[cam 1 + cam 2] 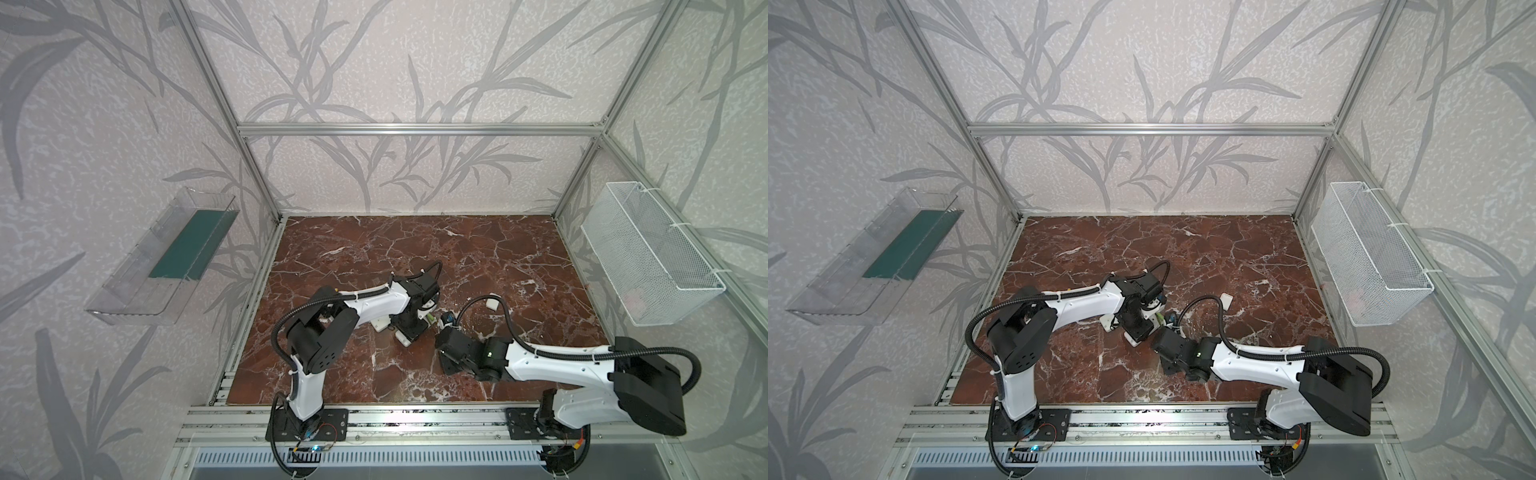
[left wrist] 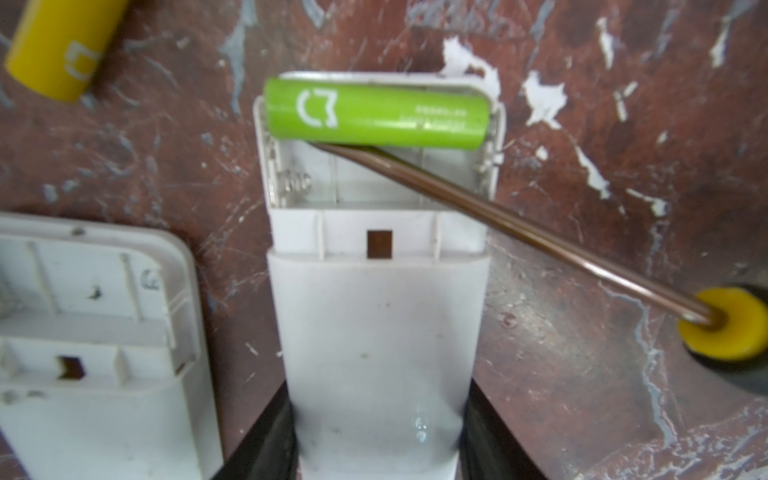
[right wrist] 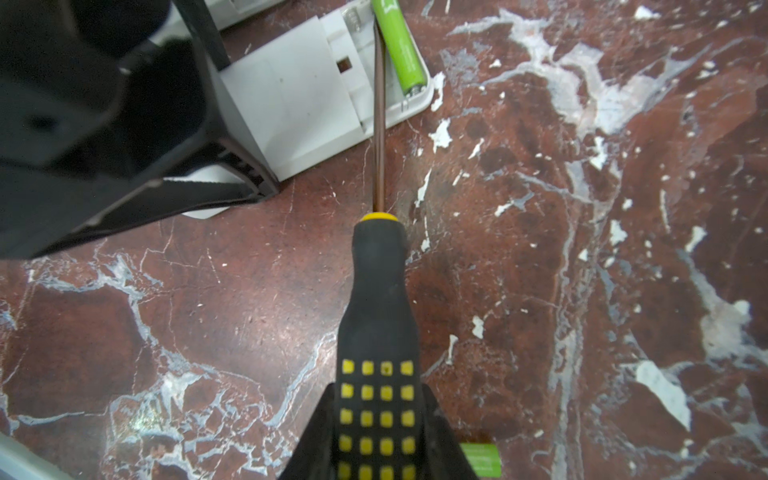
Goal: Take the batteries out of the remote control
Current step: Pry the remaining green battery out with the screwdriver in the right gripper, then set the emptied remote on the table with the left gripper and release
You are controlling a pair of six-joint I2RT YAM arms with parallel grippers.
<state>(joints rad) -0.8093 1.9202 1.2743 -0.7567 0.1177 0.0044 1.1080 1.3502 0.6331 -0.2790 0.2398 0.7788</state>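
**Both top views:** I see even, diffuse light, soft shadows under the arms (image 1: 374, 303), and wide-angle stretch toward the edges.

**Wrist views:** pale sheen on the desk (image 3: 141, 419); the screwdriver (image 3: 376, 332) blurs nearest the right tool (image 3: 376, 453).

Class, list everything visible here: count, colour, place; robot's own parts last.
green batteries: two, bright green, one in the held remote's open compartment, one on the table by the right gripper.
yellow battery: one, yellow, loose on the table.
remote: one, white, back up, gripped.
second remote: one, white, back open, beside it.
screwdriver: one, black-yellow handle, tip under the held remote's green battery.
small white piece: one, on the table, near right arm's cable.
clear bin: one, transparent, left wall.
wire basket: one, white, right wall.
table: one, red-brown marble.
left gripper: black, shut on remote.
right gripper: black, shut on screwdriver.
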